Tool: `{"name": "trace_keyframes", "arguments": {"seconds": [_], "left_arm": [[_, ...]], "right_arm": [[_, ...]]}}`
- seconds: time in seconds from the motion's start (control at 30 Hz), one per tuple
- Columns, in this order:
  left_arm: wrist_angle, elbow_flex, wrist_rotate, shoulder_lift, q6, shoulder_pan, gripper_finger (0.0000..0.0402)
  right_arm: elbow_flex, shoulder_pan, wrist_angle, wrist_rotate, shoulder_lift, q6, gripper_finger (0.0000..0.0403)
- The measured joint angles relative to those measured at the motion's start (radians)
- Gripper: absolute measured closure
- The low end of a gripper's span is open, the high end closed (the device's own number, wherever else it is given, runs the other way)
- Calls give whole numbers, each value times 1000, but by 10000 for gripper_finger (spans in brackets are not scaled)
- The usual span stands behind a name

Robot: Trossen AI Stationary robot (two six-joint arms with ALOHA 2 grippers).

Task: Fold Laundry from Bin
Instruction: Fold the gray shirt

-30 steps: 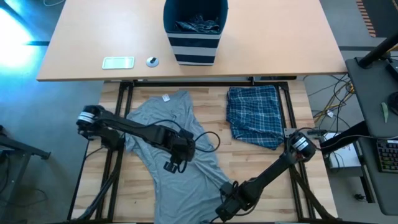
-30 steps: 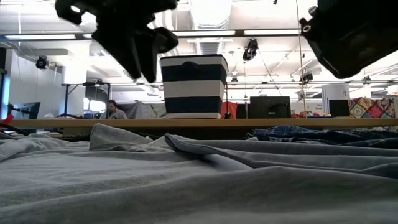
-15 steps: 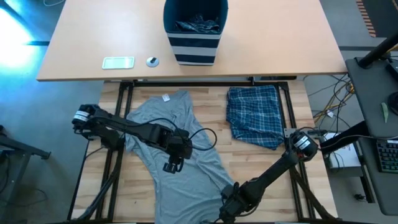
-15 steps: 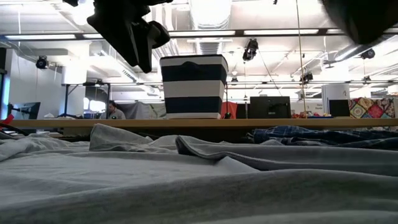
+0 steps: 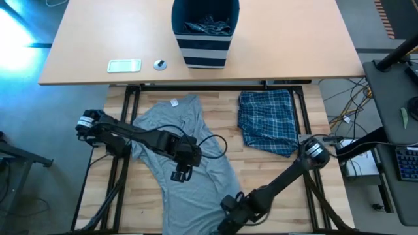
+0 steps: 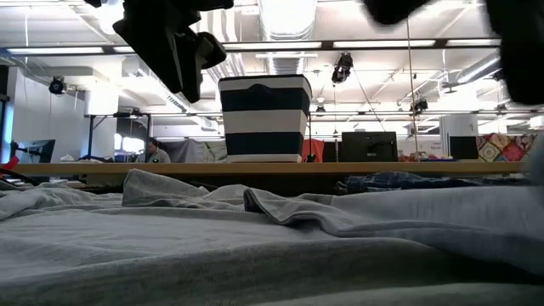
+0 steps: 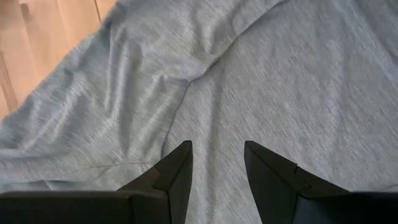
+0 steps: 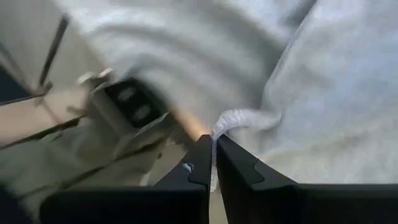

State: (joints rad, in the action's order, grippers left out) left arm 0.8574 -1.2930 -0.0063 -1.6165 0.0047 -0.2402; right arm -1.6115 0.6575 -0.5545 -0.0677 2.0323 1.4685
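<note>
A grey T-shirt [image 5: 186,153] lies spread on the wooden table [image 5: 294,176], collar toward the far edge. My left gripper [image 5: 179,173] hangs open above the shirt's middle, and the left wrist view shows its fingers [image 7: 177,168] clear of the cloth [image 7: 249,74]. My right gripper [image 5: 226,217] is at the table's near edge, shut on the shirt's near right edge. Folded plaid shorts [image 5: 266,121] lie at the far right. The navy striped bin [image 5: 204,36] stands on the desk beyond, with dark cloth inside. My right gripper pinches a small bunched bit of the T-shirt's near edge [image 8: 225,123] between its two fingers, slanting down from the table's right. One layer or several, I cannot tell. That edge is raised off the table [image 6: 476,225], while the shirt's other parts lie flat.
A pale flat device [image 5: 124,65] and a small round object [image 5: 160,64] lie on the far desk left of the bin. Bare wood shows at the table's near left [image 5: 137,209] and near right. Cables hang off the right side [image 5: 346,117].
My right gripper has risen and gone a little toward the table's left edge, drawing the shirt's near right edge up with it; the shirt's far part has stayed flat. My left gripper has rolled slightly about its own axis above the shirt.
</note>
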Motion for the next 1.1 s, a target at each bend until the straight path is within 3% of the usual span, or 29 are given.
{"name": "trace_keyframes", "arguments": {"seconds": [0.27,0.47,0.57,0.67,0.9,1.1], "left_arm": [[-31,0,0,0,-26,-25,271],[-264,3,-6,-42,-133,-38,271],[-378,4,-12,-97,-157,-37,271],[-519,4,-12,-172,-201,-39,271],[-598,4,-41,-357,-250,-34,285],[-491,4,-41,-413,-230,-33,310]], "right_arm": [[0,2,9,8,12,-4,382],[-4,34,-106,28,-93,6,308],[1,56,-256,42,-103,14,266],[19,66,-277,43,-102,15,243],[104,64,-196,13,-19,49,253],[157,79,-191,-67,-16,79,270]]}}
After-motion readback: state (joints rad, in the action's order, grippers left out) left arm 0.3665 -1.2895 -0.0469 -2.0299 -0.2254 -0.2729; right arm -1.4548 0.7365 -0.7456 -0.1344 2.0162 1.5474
